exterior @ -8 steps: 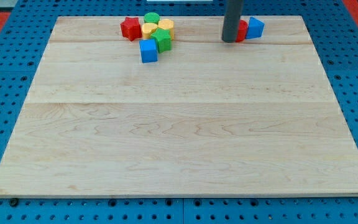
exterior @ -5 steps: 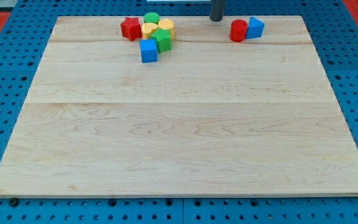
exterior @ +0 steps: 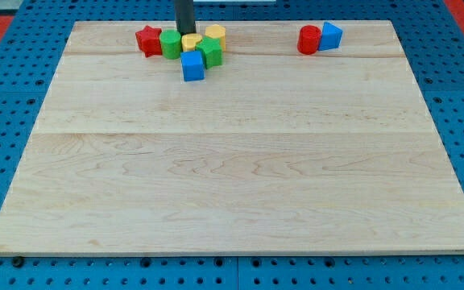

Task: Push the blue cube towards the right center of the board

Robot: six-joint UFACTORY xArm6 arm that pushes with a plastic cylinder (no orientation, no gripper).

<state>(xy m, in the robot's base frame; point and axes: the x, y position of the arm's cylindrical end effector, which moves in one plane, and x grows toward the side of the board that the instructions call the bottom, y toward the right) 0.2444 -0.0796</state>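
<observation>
The blue cube (exterior: 192,66) sits near the view's top, left of centre, at the lower edge of a cluster of blocks. My tip (exterior: 184,31) stands at the top of that cluster, just above a yellow block (exterior: 190,43) and about 40 px above the blue cube. In the cluster are a red star (exterior: 148,40), a green cylinder (exterior: 170,43), a green block (exterior: 210,52), a yellow hexagon and a yellow heart.
A red cylinder (exterior: 309,39) and a blue block (exterior: 330,35) sit touching at the view's top right. The wooden board (exterior: 232,161) lies on a blue pegboard.
My tip has moved left from near the red cylinder to the cluster's top. The red star and green cylinder have shifted left; the blue cube has not moved.
</observation>
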